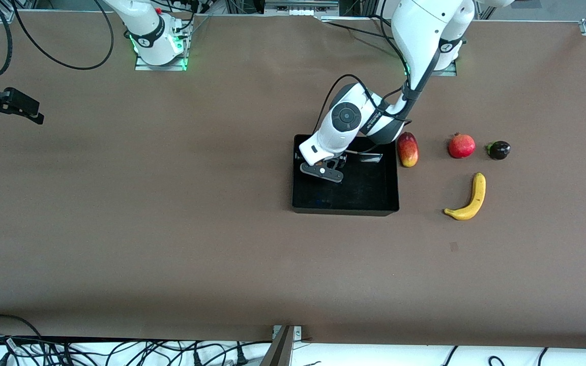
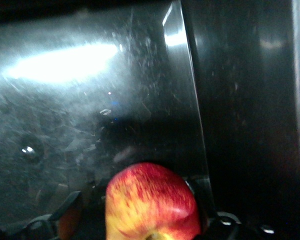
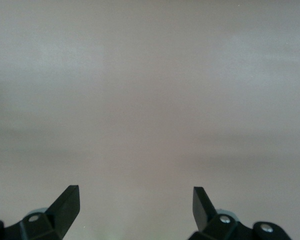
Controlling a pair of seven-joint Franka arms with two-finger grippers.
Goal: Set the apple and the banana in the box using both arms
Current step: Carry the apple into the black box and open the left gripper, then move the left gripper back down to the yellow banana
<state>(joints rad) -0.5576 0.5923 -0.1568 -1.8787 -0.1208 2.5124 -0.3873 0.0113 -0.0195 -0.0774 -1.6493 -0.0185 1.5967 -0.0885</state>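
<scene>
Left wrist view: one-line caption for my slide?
Apple at the left gripper, over the black box's glossy floor.

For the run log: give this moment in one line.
left gripper: over box, apple between fingers | right gripper: open, waiting over table | banana: on table

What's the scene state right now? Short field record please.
left tool: over the box, apple between its fingers
right tool: open, waiting over bare table at the right arm's end
apple: inside the box area, whether released cannot be told
banana: on the table, outside the box, toward the left arm's end
other fruit: mango-like fruit beside the box, pomegranate, dark fruit
</scene>
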